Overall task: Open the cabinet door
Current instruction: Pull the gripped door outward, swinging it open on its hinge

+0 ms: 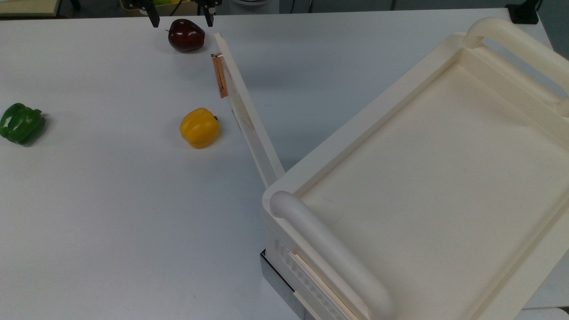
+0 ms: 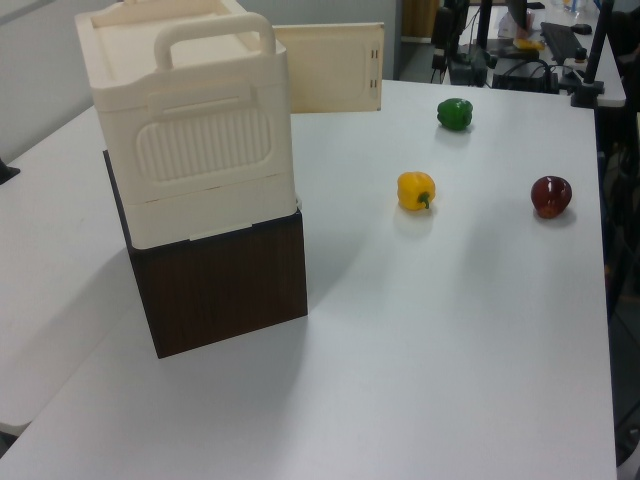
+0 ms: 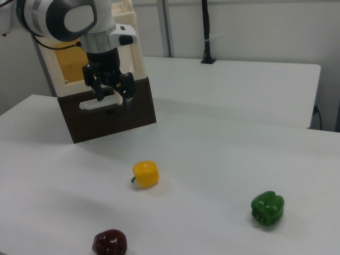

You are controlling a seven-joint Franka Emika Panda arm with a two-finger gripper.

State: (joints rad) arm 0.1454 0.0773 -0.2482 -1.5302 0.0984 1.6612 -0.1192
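Now I am holding my gripper (image 3: 112,95) with its fingers spread and pinching nothing; it is hanging clear of the door (image 1: 246,119), above the table (image 1: 111,213) near the apple (image 1: 186,35); the door is standing wide open, swung out from the cabinet (image 2: 190,150) on the hinge at its near corner, its copper strip (image 1: 219,75) at the free edge pointing toward the apple. Risk, as I judge it: the door is free, so it could be swinging back toward the cabinet if the hinge is springy or I am brushing it while moving; a low sweep could also be knocking the apple or the yellow pepper (image 1: 199,127), which is lying just beside the door.
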